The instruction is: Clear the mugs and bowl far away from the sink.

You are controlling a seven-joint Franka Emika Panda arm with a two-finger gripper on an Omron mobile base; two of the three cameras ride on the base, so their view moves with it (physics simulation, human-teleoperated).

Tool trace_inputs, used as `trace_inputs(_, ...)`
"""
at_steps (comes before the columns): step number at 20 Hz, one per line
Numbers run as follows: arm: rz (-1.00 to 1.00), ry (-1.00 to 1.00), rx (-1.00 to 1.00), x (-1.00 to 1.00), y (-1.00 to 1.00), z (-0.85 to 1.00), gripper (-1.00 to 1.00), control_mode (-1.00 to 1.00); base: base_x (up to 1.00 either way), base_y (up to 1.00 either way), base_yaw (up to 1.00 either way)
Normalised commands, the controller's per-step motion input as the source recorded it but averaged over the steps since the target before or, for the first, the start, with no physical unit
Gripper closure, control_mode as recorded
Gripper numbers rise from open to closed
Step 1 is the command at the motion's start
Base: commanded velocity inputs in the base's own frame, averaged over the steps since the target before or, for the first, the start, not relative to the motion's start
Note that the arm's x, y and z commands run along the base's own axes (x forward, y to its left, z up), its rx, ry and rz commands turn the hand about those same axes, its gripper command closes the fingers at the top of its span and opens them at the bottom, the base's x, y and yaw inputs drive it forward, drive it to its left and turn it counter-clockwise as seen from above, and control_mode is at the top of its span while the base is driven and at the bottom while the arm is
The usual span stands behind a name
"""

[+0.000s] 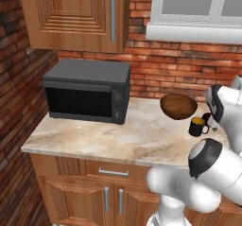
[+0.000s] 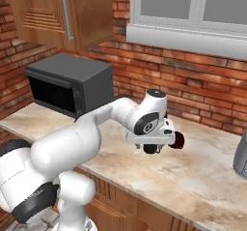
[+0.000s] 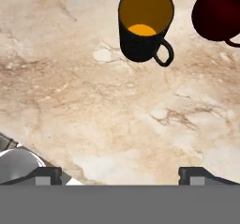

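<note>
While gripper (image 3: 120, 174) hangs over bare counter (image 3: 93, 110) at lower frame, fingers spread wide, nothing held; black mug (image 3: 144, 24) upright top centre, red mug (image 3: 218, 13) beside it upper right, likely next pick; bowl (image 1: 178, 106) right of microwave (image 1: 87, 90)

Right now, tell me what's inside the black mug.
In the hand view the black mug stands upright on the counter with a yellow-orange inside and nothing in it. Its near wall hides part of the bottom.

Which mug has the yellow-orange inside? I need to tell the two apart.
The black mug, a straight cylinder with a loop handle; the dark red mug beside it is rounded and dark inside.
</note>
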Motion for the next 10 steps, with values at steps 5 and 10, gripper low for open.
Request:
trace_inputs(5,-0.21,0.00,-0.14,-0.97,0.98,0.03,-1.00,-1.00,0.00,0.00,0.00)
trace_inputs(10,-0.28,0.00,-0.03,-0.43,0.79,0.00,-1.00,-1.00,0.00,0.00,0.00)
